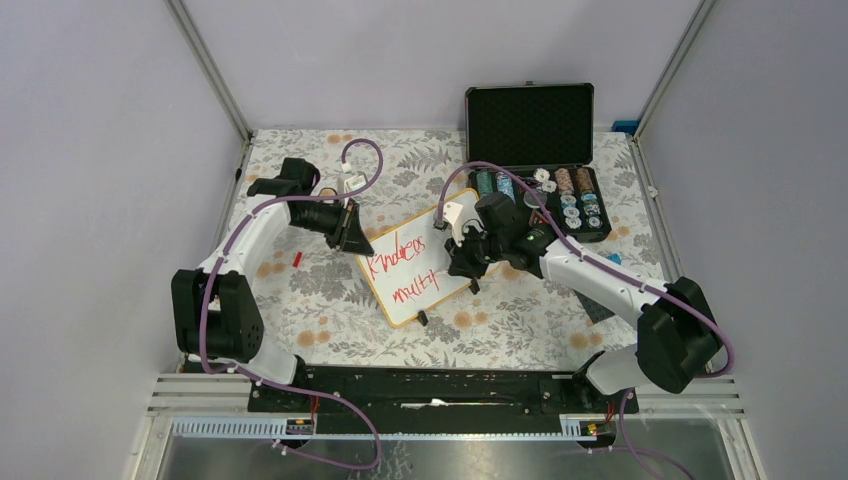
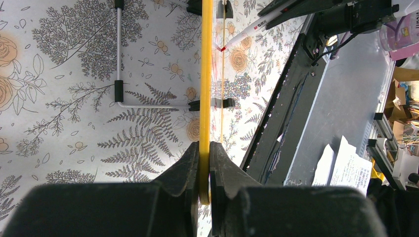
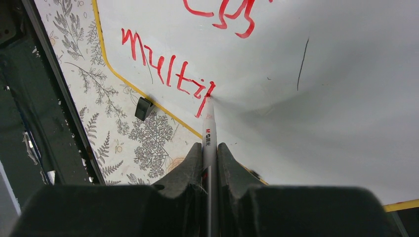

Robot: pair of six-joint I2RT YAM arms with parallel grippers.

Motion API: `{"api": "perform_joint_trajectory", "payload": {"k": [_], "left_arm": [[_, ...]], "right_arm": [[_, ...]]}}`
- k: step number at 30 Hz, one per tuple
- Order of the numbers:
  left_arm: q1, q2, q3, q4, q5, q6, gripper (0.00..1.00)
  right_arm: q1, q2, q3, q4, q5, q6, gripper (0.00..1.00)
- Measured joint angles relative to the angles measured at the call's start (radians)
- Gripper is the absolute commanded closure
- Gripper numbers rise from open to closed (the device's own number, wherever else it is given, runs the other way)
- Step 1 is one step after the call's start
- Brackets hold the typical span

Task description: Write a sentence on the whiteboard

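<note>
The whiteboard [image 1: 412, 262] stands tilted mid-table, with a pale yellow rim and black feet. My left gripper [image 1: 352, 228] is shut on its upper left edge; the left wrist view shows the yellow rim [image 2: 205, 98] edge-on between the jaws. The sentence [image 1: 402, 268] is red lettering in two lines; the lower line reads "multip" in the right wrist view [image 3: 165, 74]. My right gripper [image 1: 462, 252] is shut on a grey-white marker [image 3: 208, 131]. Its red tip touches the board at the end of the lower line.
An open black case [image 1: 540, 150] with stacks of chips stands at the back right. A small red cap [image 1: 297, 258] lies on the floral cloth left of the board. A purple cable [image 1: 366, 165] loops behind the left arm. The black frame rail [image 1: 440, 385] runs along the near edge.
</note>
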Motion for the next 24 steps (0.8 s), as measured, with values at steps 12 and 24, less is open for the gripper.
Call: {"api": "perform_joint_trajectory", "payload": {"k": [12, 24], "left_arm": [[0.000, 0.000, 0.000, 0.001, 0.000, 0.000, 1.00], [0.000, 0.002, 0.000, 0.002, 0.000, 0.000, 1.00]], "right_arm": [[-0.013, 0.000, 0.008, 0.003, 0.000, 0.005, 1.00], [-0.028, 0.000, 0.007, 0.003, -0.009, 0.008, 1.00]]}}
